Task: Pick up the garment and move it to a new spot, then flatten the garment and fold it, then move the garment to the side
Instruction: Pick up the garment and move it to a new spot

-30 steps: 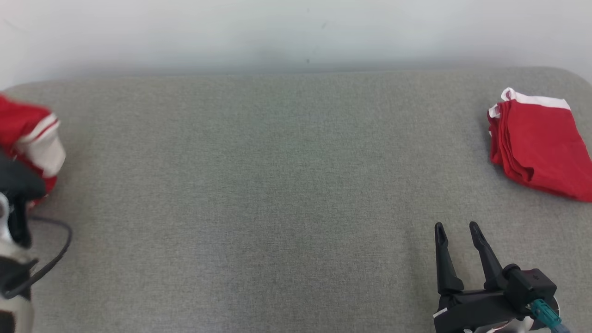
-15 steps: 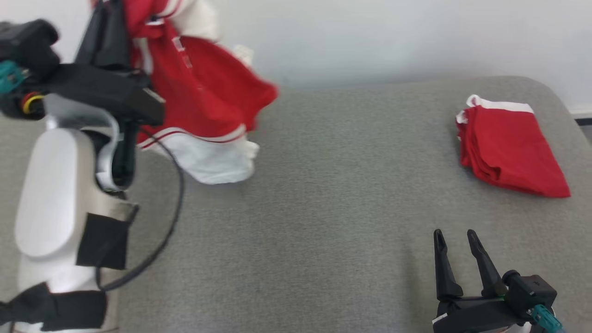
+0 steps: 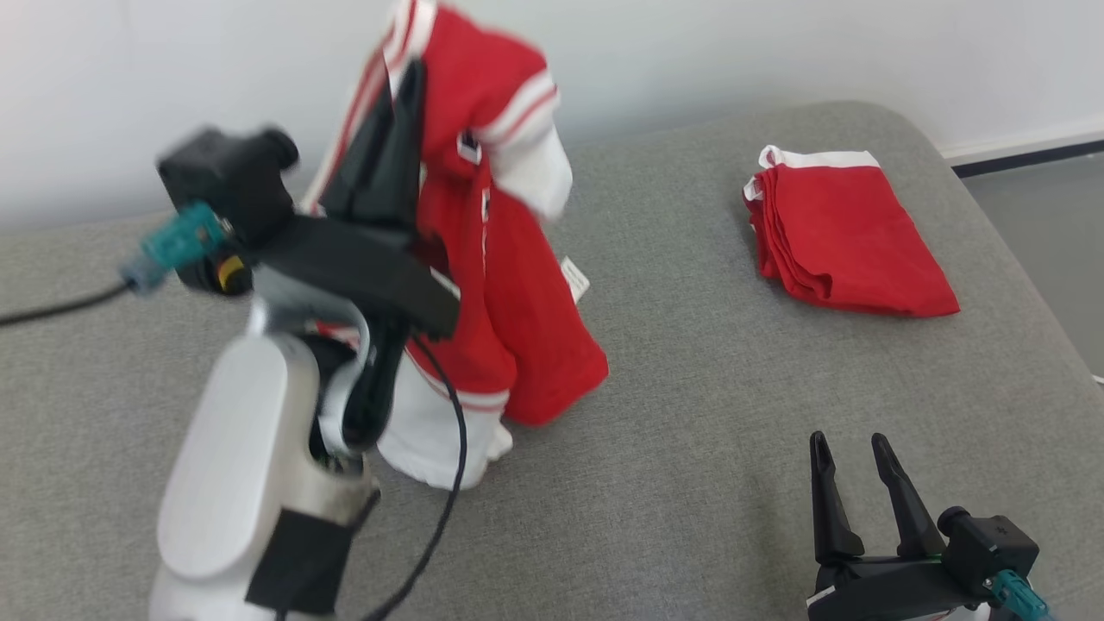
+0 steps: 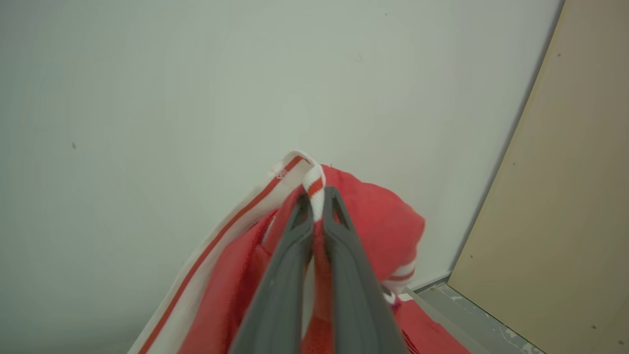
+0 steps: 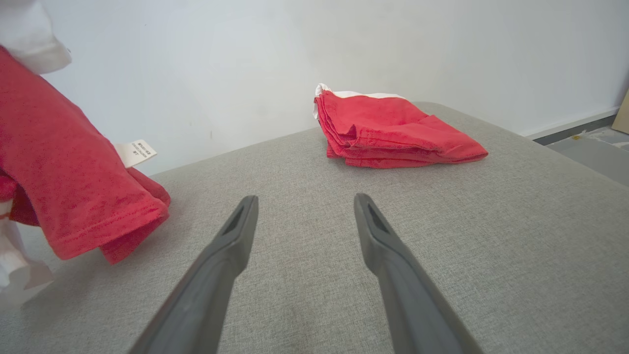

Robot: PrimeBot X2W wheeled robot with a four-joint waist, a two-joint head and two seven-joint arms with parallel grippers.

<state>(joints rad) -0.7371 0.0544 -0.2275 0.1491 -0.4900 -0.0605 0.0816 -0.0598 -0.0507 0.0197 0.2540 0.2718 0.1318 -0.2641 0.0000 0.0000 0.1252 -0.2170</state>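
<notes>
Left gripper [image 3: 412, 78] pinching red-and-white garment [image 3: 517, 293] | head view: garment hangs well left of folded red pile [image 3: 845, 250], low end apparently touching grey pad [image 3: 690, 483]; right gripper [image 3: 849, 444] spread, empty, well apart from pile | left wrist view: fingers pressed on striped trim | right wrist view: garment left of pile, apart | step: moving to new spot | next: lower, release, flatten.
</notes>
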